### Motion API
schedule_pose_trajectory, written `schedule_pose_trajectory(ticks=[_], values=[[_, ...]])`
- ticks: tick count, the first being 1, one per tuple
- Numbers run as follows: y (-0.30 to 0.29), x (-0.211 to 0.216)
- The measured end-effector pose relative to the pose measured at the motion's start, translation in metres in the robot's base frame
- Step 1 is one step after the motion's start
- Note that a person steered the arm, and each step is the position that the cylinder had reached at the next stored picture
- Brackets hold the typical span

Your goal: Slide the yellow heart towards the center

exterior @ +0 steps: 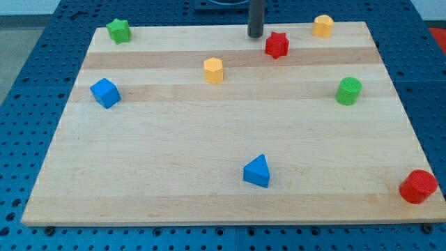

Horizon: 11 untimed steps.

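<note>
Pale striped wooden board (230, 139), perhaps blue pegboard (42, 63) beneath

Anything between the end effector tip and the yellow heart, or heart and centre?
My tip is at the view's top; the red star sits just below its line to the yellow heart, top right, and may get clipped. Heart to centre looks clear.

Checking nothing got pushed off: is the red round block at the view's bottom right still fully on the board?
Yes, fully. The red cylinder sits at the wooden board's bottom-right corner, and no part of it overhangs the edge. My tip is far off, at the view's top.
</note>
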<state>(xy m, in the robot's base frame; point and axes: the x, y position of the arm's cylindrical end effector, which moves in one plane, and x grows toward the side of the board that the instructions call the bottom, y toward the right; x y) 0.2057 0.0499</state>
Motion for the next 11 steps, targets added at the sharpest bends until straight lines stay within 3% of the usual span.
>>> schedule_pose_trajectory(ticks=[4,9,11], values=[[0.054,-0.013],[0.221,0.005],[0.227,0.014]])
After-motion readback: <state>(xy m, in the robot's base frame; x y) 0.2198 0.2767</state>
